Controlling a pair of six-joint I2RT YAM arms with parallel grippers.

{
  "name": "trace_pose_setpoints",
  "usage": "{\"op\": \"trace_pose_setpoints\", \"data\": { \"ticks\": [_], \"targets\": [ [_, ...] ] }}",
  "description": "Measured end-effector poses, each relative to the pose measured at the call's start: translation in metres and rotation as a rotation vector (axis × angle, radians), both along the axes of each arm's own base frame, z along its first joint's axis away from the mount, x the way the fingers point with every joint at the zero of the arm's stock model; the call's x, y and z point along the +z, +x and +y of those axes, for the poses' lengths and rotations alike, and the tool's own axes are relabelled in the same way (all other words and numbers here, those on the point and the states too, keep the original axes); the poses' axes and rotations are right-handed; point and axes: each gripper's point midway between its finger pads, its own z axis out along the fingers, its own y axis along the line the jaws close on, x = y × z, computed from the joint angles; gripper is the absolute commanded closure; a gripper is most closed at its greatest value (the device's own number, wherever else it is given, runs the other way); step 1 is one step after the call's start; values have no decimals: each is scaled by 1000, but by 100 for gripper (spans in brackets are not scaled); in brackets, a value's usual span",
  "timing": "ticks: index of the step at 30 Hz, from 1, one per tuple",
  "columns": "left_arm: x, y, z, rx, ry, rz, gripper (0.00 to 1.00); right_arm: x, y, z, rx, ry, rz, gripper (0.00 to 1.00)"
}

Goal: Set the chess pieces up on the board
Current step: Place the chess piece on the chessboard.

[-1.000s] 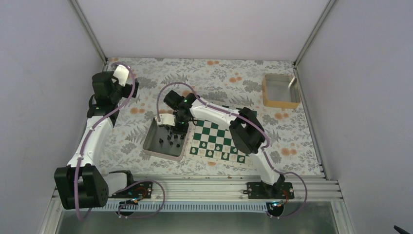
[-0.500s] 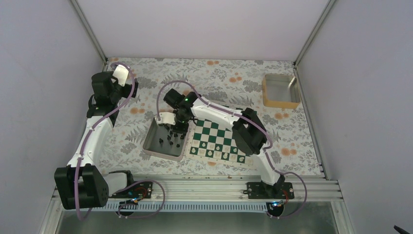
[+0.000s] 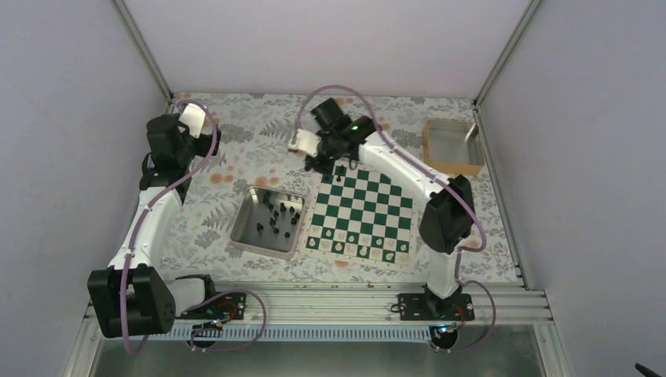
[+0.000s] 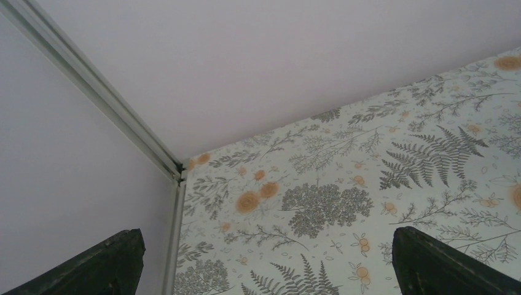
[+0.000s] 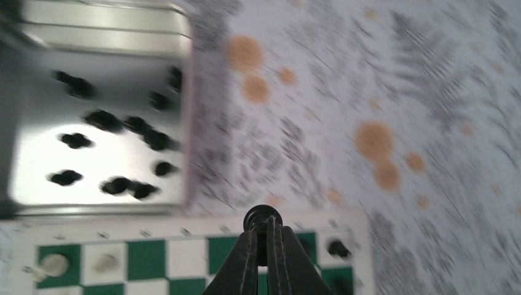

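- The piece I'm carrying is pinched at the very tips of the right tool. The jaws are closed tight on it and only its round head shows above them.
- Straight below that tool lies the far edge of the board, close to the corner nearest the tray.
- A placed piece stands on the edge row just beside the tool.
- The loose pieces lie in the tray, well back from the tool. The pale pieces line the board's rows farthest from it.
- The left tool is spread wide with nothing in it, over bare table and well away from the right one.
- My worries:
  - The grip is tip-only on a tiny head, so I'd expect it could twist or slip on the way down.
  - A slightly off descent could knock over the placed piece.
  - The wrist view is smeared, so I can't judge the square well, and the piece could land across a line or topple on release.
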Motion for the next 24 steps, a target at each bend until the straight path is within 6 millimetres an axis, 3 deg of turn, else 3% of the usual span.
{"op": "trace_pose_setpoints", "data": {
  "ticks": [6, 11, 18, 24],
  "targets": [
    [3, 1, 2, 10, 4, -11, 0, -4, 58, -86, -215, -4, -19, 96],
    [5, 1, 2, 10, 4, -19, 0, -27, 80, -142, -338, -29, 10, 96],
    [5, 1, 2, 9, 4, -20, 0, -57, 91, -187, -434, -50, 48, 96],
    [5, 1, 1, 3, 2, -20, 0, -60, 105, -206, -483, -38, 29, 96]
  ]
}}
